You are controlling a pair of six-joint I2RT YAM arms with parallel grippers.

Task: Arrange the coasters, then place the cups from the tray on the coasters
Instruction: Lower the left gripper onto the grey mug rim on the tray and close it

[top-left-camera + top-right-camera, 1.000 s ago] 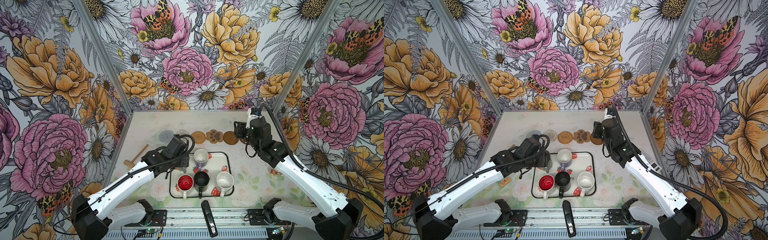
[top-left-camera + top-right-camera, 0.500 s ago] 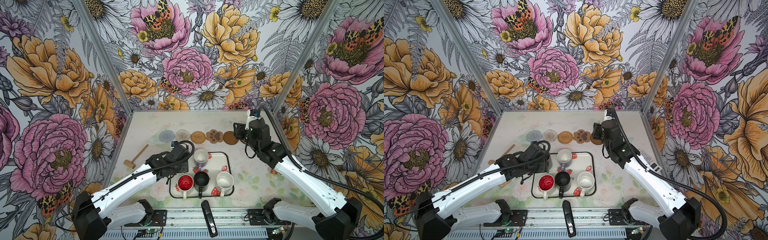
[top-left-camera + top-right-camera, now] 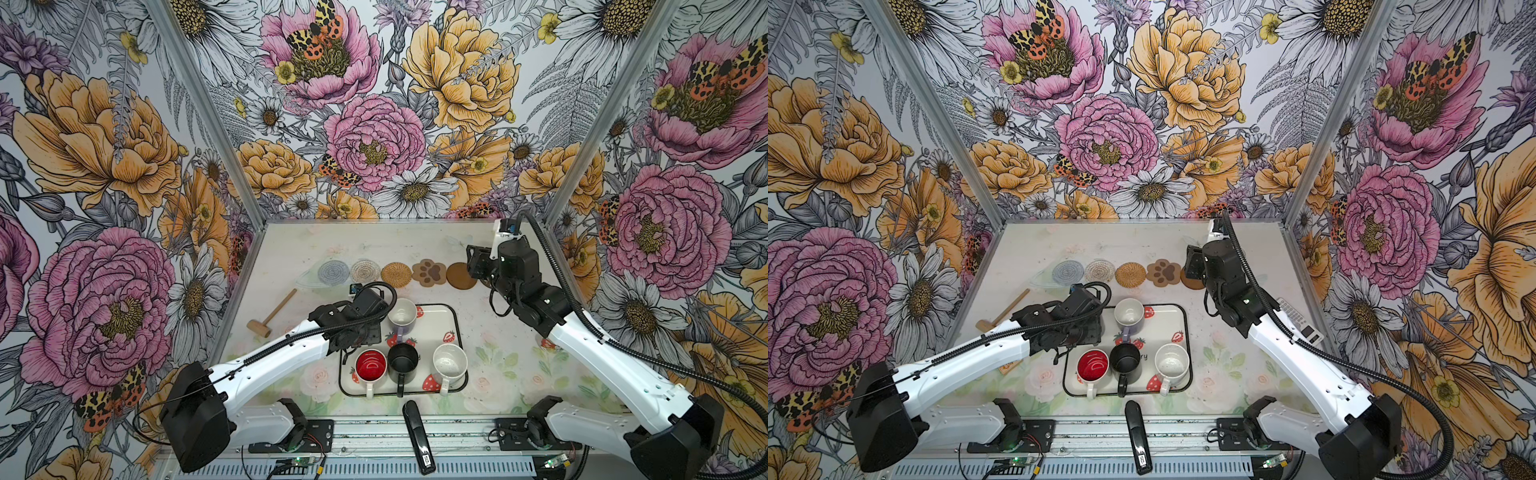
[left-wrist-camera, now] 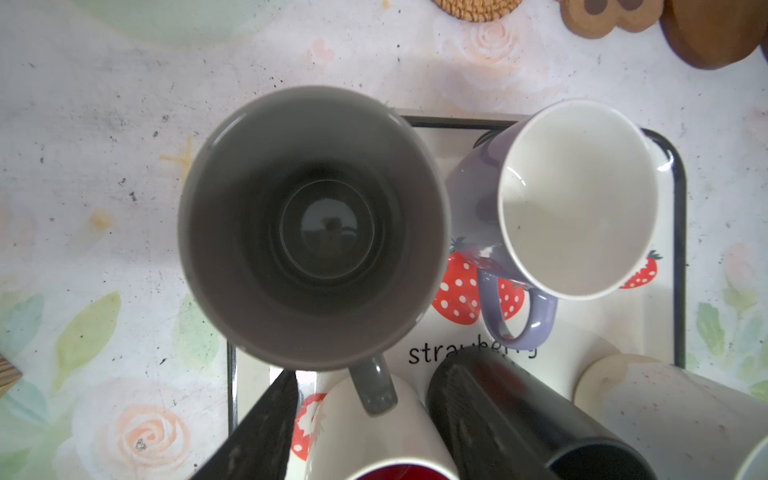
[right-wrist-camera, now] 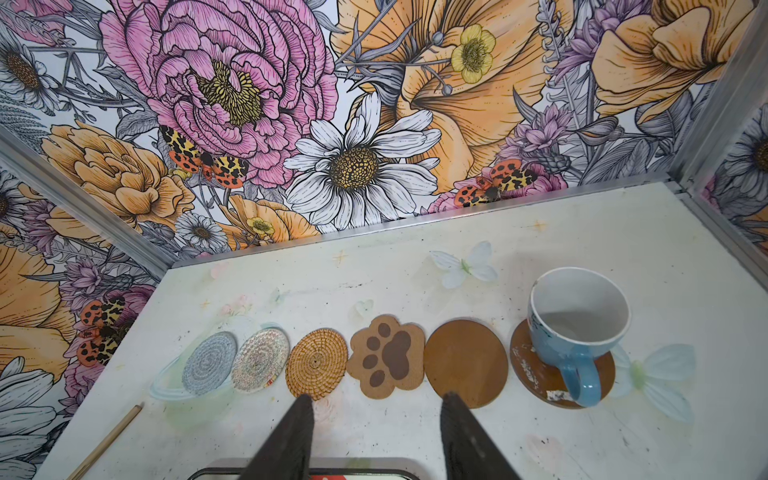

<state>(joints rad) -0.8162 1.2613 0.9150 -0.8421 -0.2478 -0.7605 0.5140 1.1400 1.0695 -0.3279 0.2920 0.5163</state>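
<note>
The left pincer has come down over the strawberry-print white tray. The grey handled mug sits directly beneath it, handle between the two fingers; I cannot tell whether it grips. The coaster row looks finished, so cup-moving seems under way. The right pincer hangs open, empty.
</note>
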